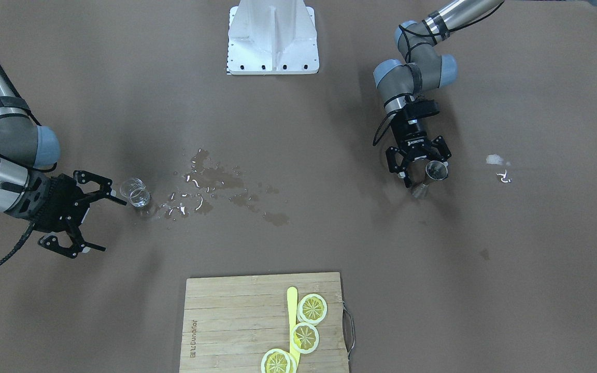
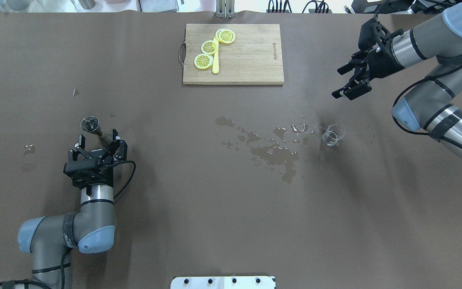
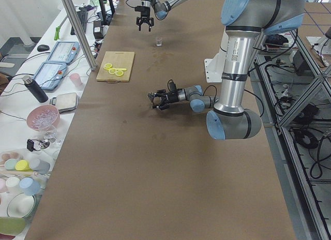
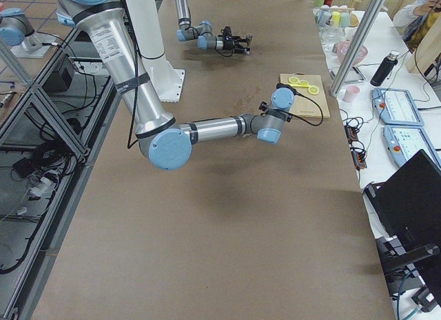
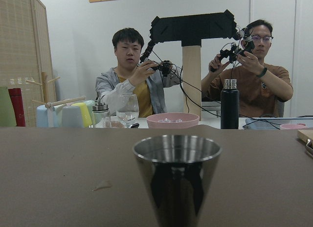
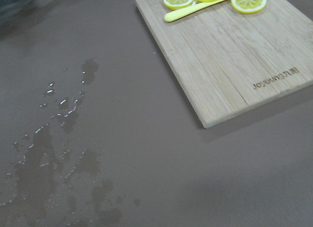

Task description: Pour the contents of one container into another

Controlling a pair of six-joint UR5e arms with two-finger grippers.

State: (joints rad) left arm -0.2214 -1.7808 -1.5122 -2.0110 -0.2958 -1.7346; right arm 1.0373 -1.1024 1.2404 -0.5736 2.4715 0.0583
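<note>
At overhead view's mid-left, before the spread left hand (image 2: 98, 140), take probably light, rigid, slick steel cup (image 2: 90, 124) round its mid-wall.

Soft, even overhead light leaves only faint, diffuse shadows on the matte brown table (image 2: 175, 208). Small glints dot the clear water puddle (image 2: 273, 154). The close polished steel cup (image 5: 176, 180) looks perhaps slightly unfocused.

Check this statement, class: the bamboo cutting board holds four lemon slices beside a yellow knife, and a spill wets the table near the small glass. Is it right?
Not quite. The bamboo cutting board holds three lemon slices, not four, as the overhead exterior view shows. They do lie beside the yellow knife, and the spill does wet the table near the small glass.
</note>
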